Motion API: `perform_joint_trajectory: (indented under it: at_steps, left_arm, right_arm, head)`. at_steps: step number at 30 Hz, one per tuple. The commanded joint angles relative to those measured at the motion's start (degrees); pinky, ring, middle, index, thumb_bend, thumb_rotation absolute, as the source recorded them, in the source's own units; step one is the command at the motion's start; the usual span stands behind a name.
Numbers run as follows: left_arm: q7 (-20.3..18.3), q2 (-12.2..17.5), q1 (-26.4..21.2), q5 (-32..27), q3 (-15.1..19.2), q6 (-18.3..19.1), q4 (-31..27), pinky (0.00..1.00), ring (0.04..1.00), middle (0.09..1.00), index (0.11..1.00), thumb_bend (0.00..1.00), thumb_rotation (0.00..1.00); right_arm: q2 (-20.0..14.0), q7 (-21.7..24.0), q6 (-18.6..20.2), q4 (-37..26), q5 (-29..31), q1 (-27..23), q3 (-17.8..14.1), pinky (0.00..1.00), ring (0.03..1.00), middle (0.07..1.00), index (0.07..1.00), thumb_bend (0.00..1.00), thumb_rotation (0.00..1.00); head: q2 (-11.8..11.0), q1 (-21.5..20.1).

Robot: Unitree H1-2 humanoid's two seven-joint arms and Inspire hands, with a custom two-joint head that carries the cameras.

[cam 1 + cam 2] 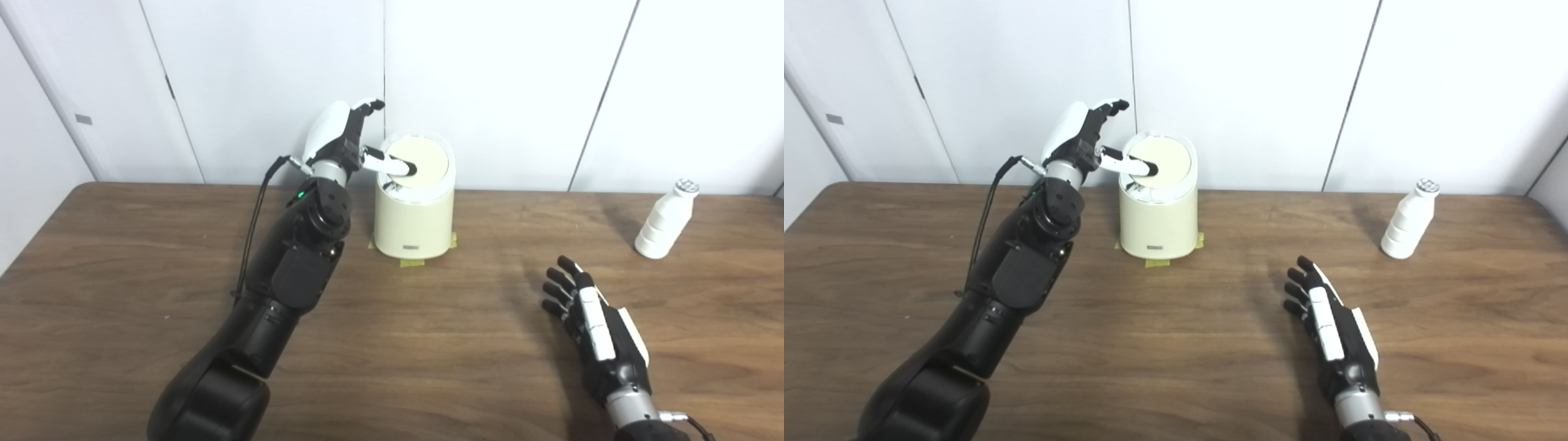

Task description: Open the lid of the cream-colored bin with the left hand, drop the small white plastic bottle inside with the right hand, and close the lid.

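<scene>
Nearest the front edge of the wooden table (429, 367), toward its right side, the right hand (591, 324) lies low over the surface with its fingers stretched forward and slightly apart — holding nothing. The left arm (288, 275) runs up from the front-left of the table toward the back edge.

Farther back, close to the right edge, the small white plastic bottle (664, 220) stands upright on the table with its ribbed cap on top, well apart from the right hand and from the bin.

At the back edge, about midway along it, the cream-colored bin (415, 223) stands against the white wall panels (502, 79), with bits of yellow tape (411, 263) showing at its base. Its round lid (421, 160) is closed, lying level — a dark reflection of the hand shows on its shiny rim. The left hand (349, 138) is just left of the bin's top: 1 digit reaches across and presses on the lid's left part, while the other fingers (367, 107) point up and away, loosely spread, gripping nothing.
</scene>
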Motion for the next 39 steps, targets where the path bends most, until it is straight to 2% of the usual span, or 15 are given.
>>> perform_joint_trajectory:
  at_steps: [1,4,10,13,21,35,39]
  left_arm:
    - [1.1,-0.4,-3.8,0.9,-0.8,-2.4,-0.2,0.78,0.877,0.892,0.89,0.86,0.05]
    - [0.9,-0.3,-4.0,1.1,-1.5,-2.3,0.1,0.76,0.875,0.889,0.894,0.86,0.05]
    - [0.9,0.3,-4.6,2.8,-3.6,-2.1,1.0,0.81,0.897,0.898,0.896,0.89,0.02]
    - [0.6,0.4,-4.8,3.9,-4.4,-1.5,1.3,0.78,0.894,0.911,0.901,0.9,0.0]
    - [0.2,1.7,-5.0,7.5,-7.4,-1.1,1.4,0.82,0.899,0.924,0.91,0.92,0.0]
    - [-1.5,3.4,-4.7,13.1,-10.3,0.7,0.5,0.86,0.878,0.884,0.901,0.92,0.0]
    - [-2.2,4.0,-4.6,13.8,-10.9,0.7,0.7,0.85,0.867,0.882,0.898,0.93,0.0]
  right_arm:
    - [0.6,-0.2,-2.3,-1.6,0.0,-1.5,0.1,0.82,0.869,0.88,0.899,0.58,0.92]
    - [0.8,-0.3,-2.3,-1.7,0.2,-1.6,0.0,0.82,0.868,0.879,0.896,0.58,0.9]
    - [0.5,-0.2,-2.5,-1.6,-0.3,-1.8,0.1,0.8,0.865,0.88,0.904,0.58,0.92]
    - [0.6,-0.1,-2.6,-1.7,0.0,-1.8,0.0,0.8,0.864,0.879,0.901,0.58,0.91]
    - [0.8,-0.2,-2.1,-2.0,0.2,-2.0,-0.1,0.79,0.864,0.88,0.9,0.58,0.9]
    - [0.3,0.2,-1.4,-2.6,0.7,-1.8,-0.1,0.8,0.864,0.881,0.897,0.58,0.9]
    - [0.5,-0.1,-0.9,-3.0,0.4,-1.8,0.0,0.8,0.859,0.875,0.894,0.58,0.9]
  head:
    - [0.2,-0.1]
    - [0.2,-0.2]
    - [0.3,-0.1]
    - [0.3,-0.1]
    - [0.6,-0.1]
    - [1.1,0.3]
    - [1.1,0.3]
